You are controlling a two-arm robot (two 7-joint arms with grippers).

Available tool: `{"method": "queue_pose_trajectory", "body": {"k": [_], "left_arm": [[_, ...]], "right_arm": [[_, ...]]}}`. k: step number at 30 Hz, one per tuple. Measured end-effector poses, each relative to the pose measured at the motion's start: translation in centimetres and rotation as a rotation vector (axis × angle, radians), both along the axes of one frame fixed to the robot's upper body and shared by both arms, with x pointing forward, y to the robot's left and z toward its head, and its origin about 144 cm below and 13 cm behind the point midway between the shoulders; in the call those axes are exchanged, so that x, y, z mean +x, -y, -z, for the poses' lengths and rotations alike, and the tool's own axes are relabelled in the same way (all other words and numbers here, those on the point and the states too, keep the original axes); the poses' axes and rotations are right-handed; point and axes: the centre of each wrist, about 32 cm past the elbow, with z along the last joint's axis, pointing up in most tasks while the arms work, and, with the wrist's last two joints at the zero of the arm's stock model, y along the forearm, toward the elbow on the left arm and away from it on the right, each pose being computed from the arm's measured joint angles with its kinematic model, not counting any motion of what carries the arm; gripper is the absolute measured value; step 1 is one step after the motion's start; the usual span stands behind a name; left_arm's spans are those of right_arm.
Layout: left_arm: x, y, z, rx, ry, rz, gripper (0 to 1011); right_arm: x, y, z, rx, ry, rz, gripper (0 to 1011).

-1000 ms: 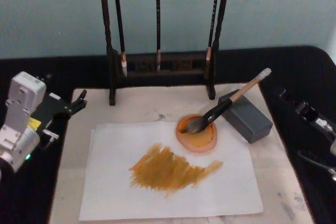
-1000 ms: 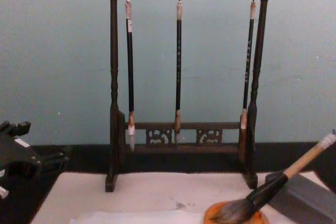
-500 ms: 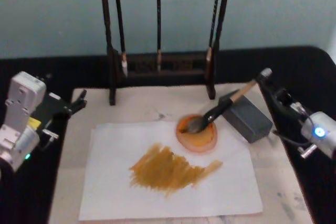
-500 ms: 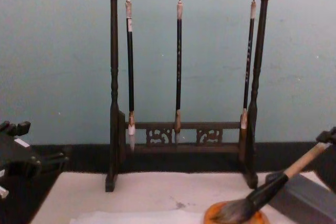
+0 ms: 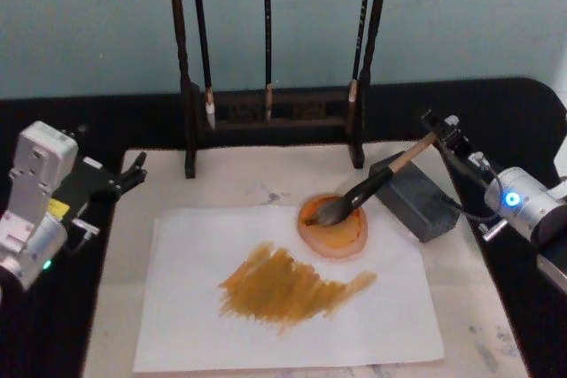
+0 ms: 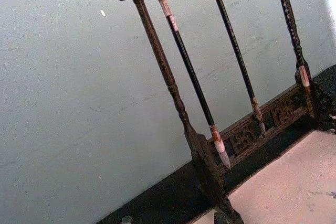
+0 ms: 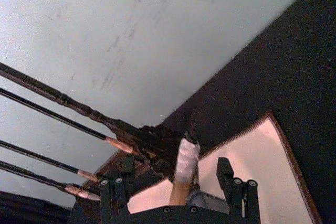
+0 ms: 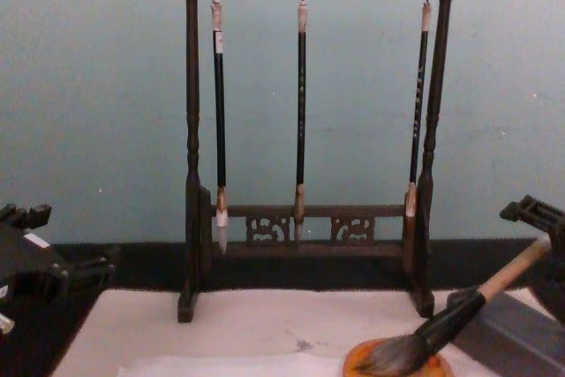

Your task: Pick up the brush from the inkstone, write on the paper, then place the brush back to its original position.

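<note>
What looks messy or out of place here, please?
Only stains: a broad ochre smear crosses the paper, and a small grey smudge marks the mat behind it. The brush leans in the dish; the right gripper brackets its end, the left gripper is parked beside the mat.

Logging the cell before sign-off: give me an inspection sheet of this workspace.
Surface: off-white mat on black table, faint grey smudges.
Job's things: brush lies with its tuft in orange dish, shaft leaning on grey block; paper bears an ochre stroke.
Clutter: rack with three slim brushes hanging.
Tools: right tool open around the brush's white cap; left tool parked at the mat's left edge.
Cables: thin dark cable along the right arm.
Surroundings: pale teal wall.
</note>
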Motion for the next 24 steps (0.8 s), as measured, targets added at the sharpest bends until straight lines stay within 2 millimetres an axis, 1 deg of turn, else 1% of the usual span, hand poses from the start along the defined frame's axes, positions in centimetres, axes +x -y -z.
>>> {"method": "queue_pose_trajectory", "body": {"k": [8,12,14,16,17,18,19,20,21,22,24], "left_arm": [[0.00,0.00,0.00,0.000,0.000,0.000,1010],[0.00,0.00,0.00,0.000,0.000,0.000,1010],[0.00,0.00,0.00,0.000,0.000,0.000,1010],[0.00,0.00,0.00,0.000,0.000,0.000,1010],[0.00,0.00,0.00,0.000,0.000,0.000,1010],[0.00,0.00,0.00,0.000,0.000,0.000,1010],[0.00,0.00,0.00,0.000,0.000,0.000,1010],[0.00,0.00,0.00,0.000,0.000,0.000,1010],[0.00,0.00,0.00,0.000,0.000,0.000,1010],[0.00,0.00,0.00,0.000,0.000,0.000,1010],[0.00,0.00,0.00,0.000,0.000,0.000,1010]], "right_arm": [[0.05,-0.03,0.01,-0.002,0.007,0.002,1000],[0.02,-0.01,0.00,-0.002,0.005,0.001,942],[0.01,0.01,-0.01,-0.002,0.004,0.001,885],[0.00,0.01,-0.01,-0.002,0.004,0.001,860],[0.00,0.02,-0.02,-0.002,0.003,0.000,800],[-0.01,0.02,-0.02,-0.002,0.003,0.000,800],[-0.02,0.03,-0.02,-0.002,0.002,0.000,742],[-0.02,0.03,-0.02,-0.002,0.002,0.000,730],[-0.02,0.03,-0.03,-0.002,0.002,0.000,674],[-0.02,0.03,-0.03,-0.002,0.002,0.000,674],[-0.02,0.04,-0.04,-0.002,0.001,0.000,589]]}}
